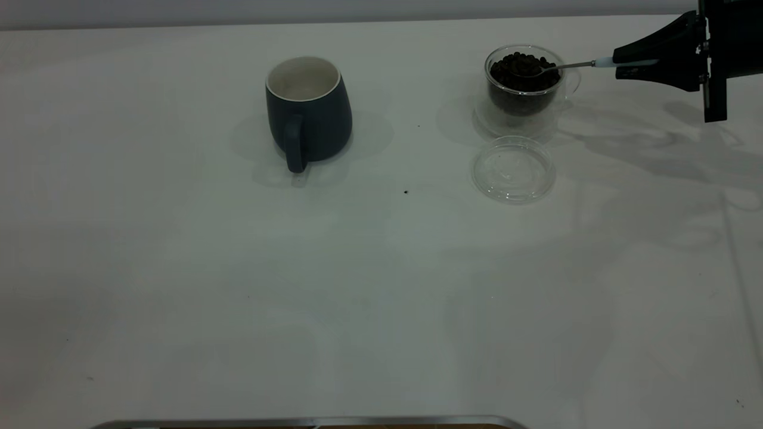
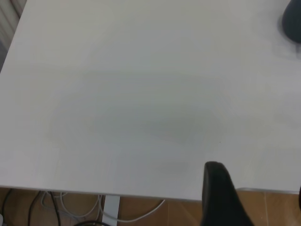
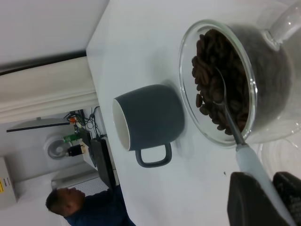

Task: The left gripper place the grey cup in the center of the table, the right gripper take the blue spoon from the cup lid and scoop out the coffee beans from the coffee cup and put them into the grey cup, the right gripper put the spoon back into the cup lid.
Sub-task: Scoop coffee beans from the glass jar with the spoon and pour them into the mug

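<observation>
Right arm pose: I see my right gripper (image 1: 647, 62) reaching in level from the table's right edge, fingers stretched horizontally toward the coffee cup (image 1: 524, 89), wrist body hanging behind them at the picture's edge.
Right fingers: clamped narrow on the pale handle of the blue spoon (image 1: 572, 64); in the right wrist view the handle (image 3: 256, 172) runs out between my two dark fingertips (image 3: 249, 200).
Spoon: it sticks straight out ahead of my fingers, the bowl resting on the coffee beans (image 1: 521, 67) at the cup's mouth; the wrist view shows the bowl lying among the beans (image 3: 218, 82).
Coffee cup: just beyond my fingertips, upright, heaped with beans, its clear handle turned toward my gripper.
Cup lid (image 1: 514, 169): flat on the table (image 1: 381, 286), just beside the coffee cup on the near side, off to one side of my fingers' line, nothing lying in it.
Grey cup (image 1: 307, 111): upright, well past the coffee cup from my fingers, handle facing the camera, white inside bare.
Left arm pose: my left gripper (image 2: 221, 195) hangs over the table's near-left edge, far from the cups; I see only one dark finger, so I cannot tell its spread.
</observation>
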You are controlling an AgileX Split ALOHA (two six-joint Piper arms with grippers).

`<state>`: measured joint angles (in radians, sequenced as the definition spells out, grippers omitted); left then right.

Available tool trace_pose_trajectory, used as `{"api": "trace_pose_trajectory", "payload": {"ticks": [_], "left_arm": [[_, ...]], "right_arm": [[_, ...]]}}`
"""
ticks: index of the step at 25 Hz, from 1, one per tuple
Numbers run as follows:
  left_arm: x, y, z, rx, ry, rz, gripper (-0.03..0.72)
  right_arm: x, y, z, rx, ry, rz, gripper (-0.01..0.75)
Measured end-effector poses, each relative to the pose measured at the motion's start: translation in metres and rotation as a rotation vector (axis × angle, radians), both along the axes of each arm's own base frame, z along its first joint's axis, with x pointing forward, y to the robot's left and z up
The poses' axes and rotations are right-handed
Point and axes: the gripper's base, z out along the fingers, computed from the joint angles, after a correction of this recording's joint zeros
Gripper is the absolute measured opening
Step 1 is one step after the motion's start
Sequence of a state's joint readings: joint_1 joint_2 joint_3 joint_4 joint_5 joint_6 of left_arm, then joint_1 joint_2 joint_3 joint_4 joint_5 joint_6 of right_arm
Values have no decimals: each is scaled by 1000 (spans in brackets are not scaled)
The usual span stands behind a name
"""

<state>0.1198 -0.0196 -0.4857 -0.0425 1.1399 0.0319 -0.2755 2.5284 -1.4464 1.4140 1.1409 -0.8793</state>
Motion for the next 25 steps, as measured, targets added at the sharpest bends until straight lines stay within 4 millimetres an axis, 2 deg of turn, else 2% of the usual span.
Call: {"api": "trace_pose_trajectory", "payload": {"ticks": [9, 17, 20, 25], "left_arm": [[0, 0, 0, -1, 0, 1, 466], [0, 0, 0, -1, 0, 1, 466], [0, 0, 0, -1, 0, 1, 466], [0, 0, 0, -1, 0, 1, 466]], "right_arm": [[2, 0, 3, 7, -17, -13, 105], [8, -2, 36, -13, -93, -5, 105], [8, 2, 42, -17, -98, 8, 105], [9, 23, 44, -21, -93, 64, 105]]}}
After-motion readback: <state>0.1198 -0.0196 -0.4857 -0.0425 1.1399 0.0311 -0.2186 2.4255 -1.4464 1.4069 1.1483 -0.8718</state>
